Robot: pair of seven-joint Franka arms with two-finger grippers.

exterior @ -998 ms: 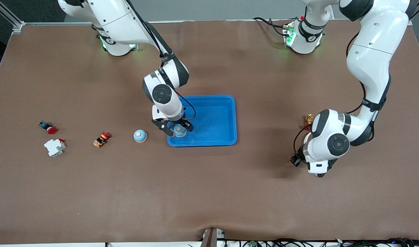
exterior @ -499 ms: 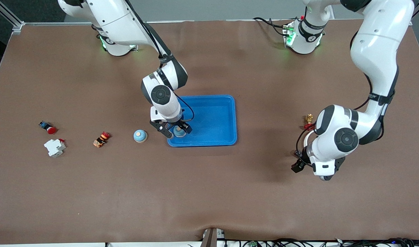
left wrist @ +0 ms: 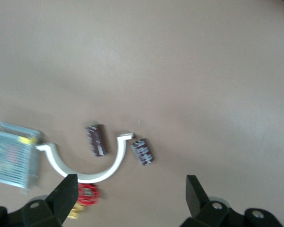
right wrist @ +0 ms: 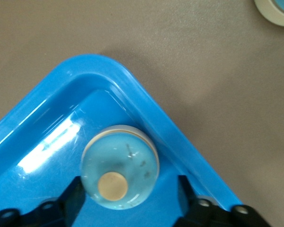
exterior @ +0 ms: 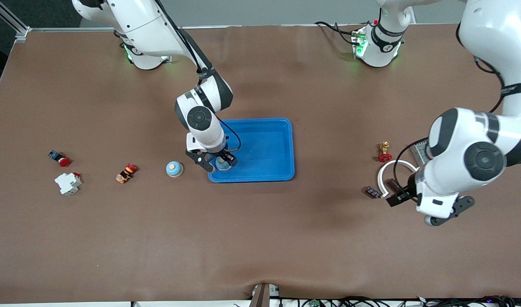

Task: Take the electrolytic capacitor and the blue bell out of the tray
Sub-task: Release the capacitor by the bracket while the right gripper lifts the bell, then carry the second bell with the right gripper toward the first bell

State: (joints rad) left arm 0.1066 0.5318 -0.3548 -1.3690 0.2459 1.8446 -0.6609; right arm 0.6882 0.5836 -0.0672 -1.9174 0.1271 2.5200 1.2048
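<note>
A pale blue bell (exterior: 222, 163) (right wrist: 119, 171) with a tan button sits in the corner of the blue tray (exterior: 269, 147) (right wrist: 146, 113). My right gripper (exterior: 213, 161) (right wrist: 128, 196) hangs low over it, open, one finger on each side and a gap at one. A second bell (exterior: 174, 169) (right wrist: 274, 9) stands on the table beside the tray. Two dark capacitors lie toward the left arm's end: one (exterior: 372, 192) (left wrist: 142, 152) on bare table, the other (exterior: 392, 185) (left wrist: 95, 139) inside a white half ring (exterior: 386, 172) (left wrist: 85, 172). My left gripper (exterior: 396, 198) (left wrist: 130, 194) is raised above them, open and empty.
A red valve (exterior: 384, 152) (left wrist: 87, 196) and a metal mesh box (exterior: 420, 149) (left wrist: 12, 156) lie beside the half ring. Toward the right arm's end sit an orange-red part (exterior: 126, 172), a white breaker (exterior: 68, 182) and a red push button (exterior: 60, 158).
My left gripper has opened, risen and swung toward the left arm's end, uncovering a capacitor on the table. The right gripper has shifted slightly over the bell in the tray.
</note>
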